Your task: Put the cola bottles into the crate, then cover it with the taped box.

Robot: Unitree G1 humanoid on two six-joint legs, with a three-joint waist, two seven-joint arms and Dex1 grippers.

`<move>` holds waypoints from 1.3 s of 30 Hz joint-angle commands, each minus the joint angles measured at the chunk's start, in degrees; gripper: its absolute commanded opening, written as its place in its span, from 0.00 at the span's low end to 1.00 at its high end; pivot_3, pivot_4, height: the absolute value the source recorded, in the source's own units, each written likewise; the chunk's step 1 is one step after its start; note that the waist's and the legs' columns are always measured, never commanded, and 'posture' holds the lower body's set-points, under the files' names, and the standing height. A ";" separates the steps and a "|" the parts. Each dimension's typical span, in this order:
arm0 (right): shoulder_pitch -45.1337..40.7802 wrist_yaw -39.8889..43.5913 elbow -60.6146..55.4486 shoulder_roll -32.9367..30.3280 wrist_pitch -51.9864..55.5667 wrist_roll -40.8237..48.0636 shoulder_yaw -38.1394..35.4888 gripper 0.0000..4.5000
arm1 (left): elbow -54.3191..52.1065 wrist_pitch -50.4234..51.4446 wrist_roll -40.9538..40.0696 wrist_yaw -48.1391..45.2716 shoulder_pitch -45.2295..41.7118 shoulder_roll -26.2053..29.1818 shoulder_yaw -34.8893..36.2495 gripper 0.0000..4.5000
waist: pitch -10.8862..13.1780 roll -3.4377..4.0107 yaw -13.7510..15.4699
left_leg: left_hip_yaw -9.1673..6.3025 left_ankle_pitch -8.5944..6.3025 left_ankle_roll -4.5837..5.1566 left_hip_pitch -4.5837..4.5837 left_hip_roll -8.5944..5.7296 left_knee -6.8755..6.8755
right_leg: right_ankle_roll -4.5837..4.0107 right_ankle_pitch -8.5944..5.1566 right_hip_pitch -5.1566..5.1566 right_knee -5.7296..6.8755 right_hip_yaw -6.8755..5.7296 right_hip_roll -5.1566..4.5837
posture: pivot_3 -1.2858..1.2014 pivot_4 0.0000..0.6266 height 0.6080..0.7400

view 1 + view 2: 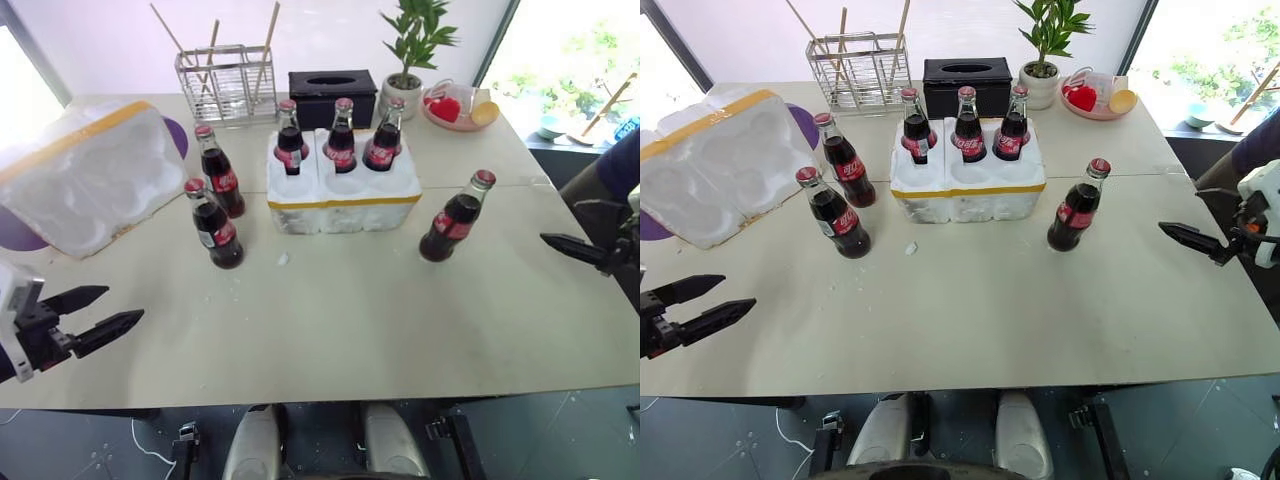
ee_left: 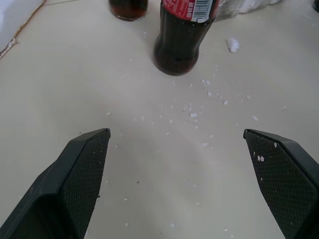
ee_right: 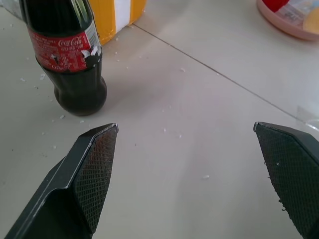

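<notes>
Crate sits upper centre of the head views on the table, yellow tape band along its front top edge. Three cola bottles stand in its back row of wells; front wells not clearly readable. Two more bottles stand loose just left of the crate, one behind the other, close together. A sixth bottle stands to the right of the crate, apart from it. Taped box lies tipped at upper left, dimpled hollow facing the camera, yellow band on its upper rim.

Left gripper at lower left, fingers spread wide, holding nothing. Right gripper at the right edge, jaws wide apart in the wrist view, holding nothing.

Behind the crate: wire rack, black tissue box, potted plant, pink dish.
</notes>
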 commanded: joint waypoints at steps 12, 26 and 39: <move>1.21 -0.11 -0.09 0.89 -0.88 1.21 -3.00 1.00 | -2.06 6.85 -5.03 7.06 -5.30 -1.90 -0.02 0.99 | 0.00 0.04 0.05 | 0.01 0.01 0.02 -0.04 -0.01 0.02 | 0.00 0.00 -0.02 0.04 0.01 0.03 | 0.52 0.24 1.00; -2.99 6.58 -5.04 -4.52 13.65 10.87 -6.67 1.00 | -1.70 0.59 -4.84 12.79 -20.66 -8.00 -10.49 0.99 | 0.02 0.14 0.29 | 0.01 0.02 0.03 -0.03 -0.05 0.15 | 0.02 0.02 0.05 0.16 0.04 0.04 | 0.52 0.24 1.00; -4.94 5.72 -35.49 -7.59 41.35 36.13 -15.94 1.00 | 15.54 -11.66 10.20 7.96 -38.07 -9.83 -30.33 0.99 | 0.01 0.13 0.45 | -0.02 0.02 0.03 0.00 -0.01 0.09 | 0.04 0.02 0.05 0.19 0.05 0.13 | 0.52 0.24 1.00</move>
